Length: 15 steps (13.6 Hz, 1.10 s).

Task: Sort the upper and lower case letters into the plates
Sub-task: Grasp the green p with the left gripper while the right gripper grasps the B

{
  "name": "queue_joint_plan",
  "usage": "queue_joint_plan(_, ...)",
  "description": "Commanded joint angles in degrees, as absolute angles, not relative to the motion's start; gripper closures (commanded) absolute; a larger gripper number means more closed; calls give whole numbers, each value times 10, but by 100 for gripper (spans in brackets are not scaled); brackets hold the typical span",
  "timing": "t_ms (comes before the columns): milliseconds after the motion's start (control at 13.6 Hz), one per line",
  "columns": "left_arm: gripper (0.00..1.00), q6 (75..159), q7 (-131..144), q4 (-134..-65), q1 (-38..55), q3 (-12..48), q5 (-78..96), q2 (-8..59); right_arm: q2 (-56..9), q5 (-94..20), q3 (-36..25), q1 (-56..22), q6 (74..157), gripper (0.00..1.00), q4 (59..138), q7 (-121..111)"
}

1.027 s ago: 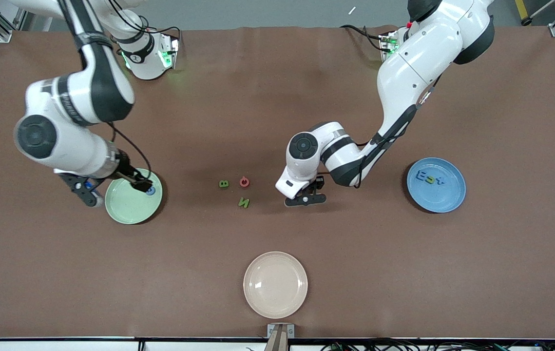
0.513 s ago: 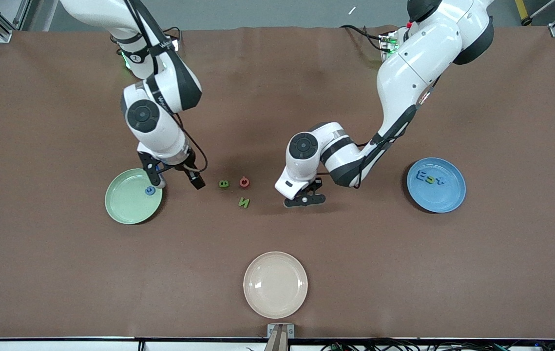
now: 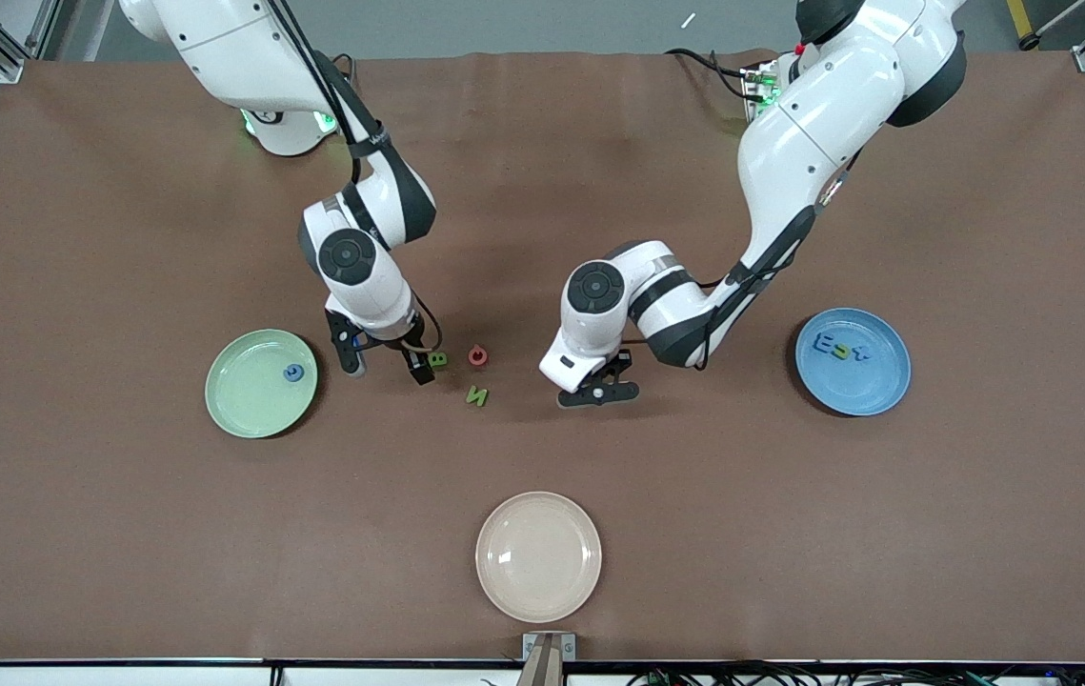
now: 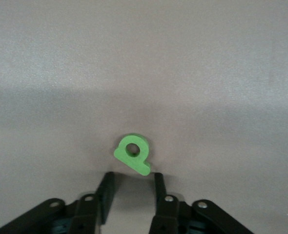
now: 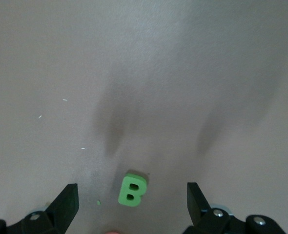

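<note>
A green letter B, a red round letter and a green N lie mid-table. My right gripper hangs open and wide, one finger close beside the B. A pale green plate toward the right arm's end holds one blue letter. The blue plate toward the left arm's end holds three letters. My left gripper is low over the table, open with nothing between its fingers. A green looped letter lies just past its tips, hidden in the front view.
A cream-white plate sits nearest the front camera, mid-table, with nothing on it. The brown mat covers the whole table. The right arm's elbow hangs over the mat above the letters.
The right arm swung from over the pale green plate to beside the green B, leaving the blue letter in that plate. The left gripper stayed in place and its fingers narrowed somewhat.
</note>
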<state>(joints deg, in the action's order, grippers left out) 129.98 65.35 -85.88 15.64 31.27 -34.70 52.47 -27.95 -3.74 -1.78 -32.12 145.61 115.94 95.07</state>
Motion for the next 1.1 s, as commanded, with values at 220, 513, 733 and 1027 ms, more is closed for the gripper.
queue_joint_plan(220, 57, 1305, 664, -839, 168, 291, -343, 531, -337, -35, -25, -329, 1449, 17, 1105, 965)
queue_joint_plan(513, 60, 1305, 667, -839, 169, 289, -343, 532, -338, -42, -24, -330, 1449, 31, 1105, 975)
queue_joint_plan(733, 70, 1306, 671, -838, 168, 289, -343, 532, -338, -42, -24, -344, 1449, 43, 1109, 989)
queue_joint_plan(1027, 91, 1322, 710, -838, 169, 283, -344, 531, -338, -40, -24, -346, 1454, 59, 1114, 986)
